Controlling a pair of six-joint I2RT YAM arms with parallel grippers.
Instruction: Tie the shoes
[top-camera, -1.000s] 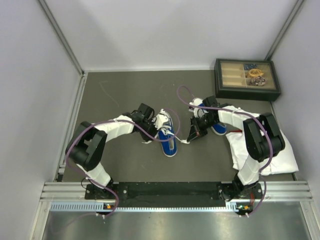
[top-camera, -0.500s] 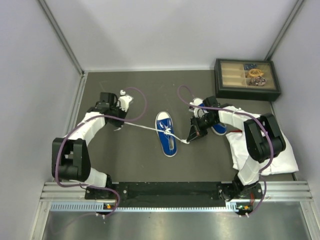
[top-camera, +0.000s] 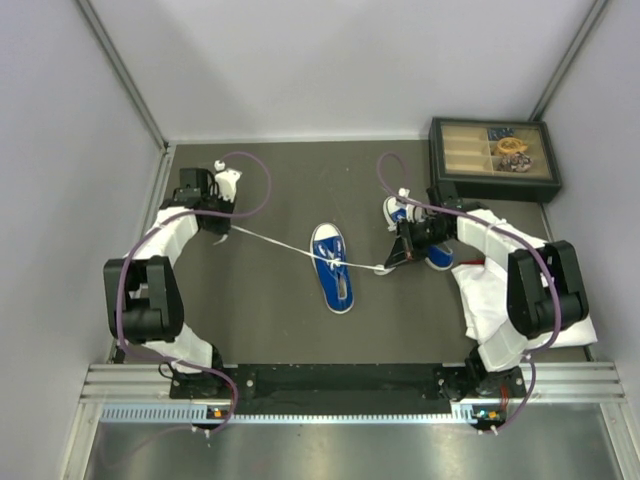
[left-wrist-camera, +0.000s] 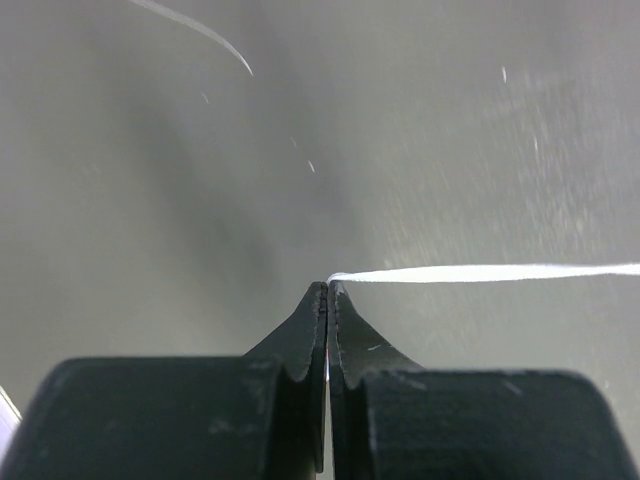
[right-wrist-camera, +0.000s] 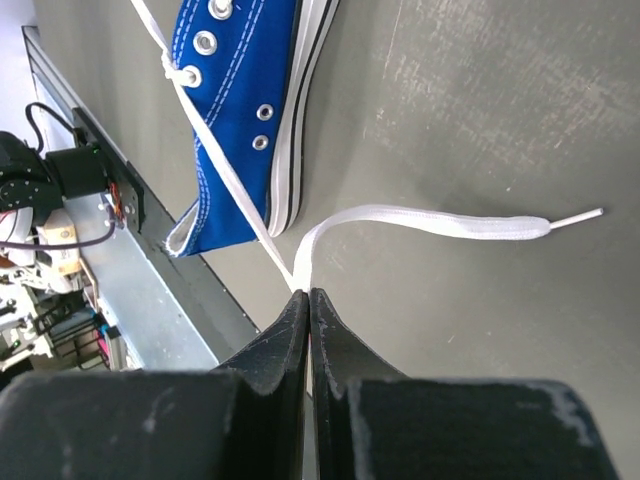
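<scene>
White lace (left-wrist-camera: 480, 271) runs taut from your left pincer (left-wrist-camera: 327, 290), clamped on its end, to the blue shoe (top-camera: 332, 268) lying between both pincers. Your right pincer (right-wrist-camera: 305, 295) pinches the other end of the lace (right-wrist-camera: 420, 219) just beside the sole. Pull harder and the thin tip may slip free of that left grip, or the unweighted shoe may drag sideways

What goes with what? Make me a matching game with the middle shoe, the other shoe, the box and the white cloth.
Things: 1 middle shoe; 2 other shoe; 3 box; 4 white cloth.
Places: A far right corner; B near right side of the table; C lace pulled out to both sides; D half covered by the right arm.
Pairs: 1-C, 2-D, 3-A, 4-B.
</scene>
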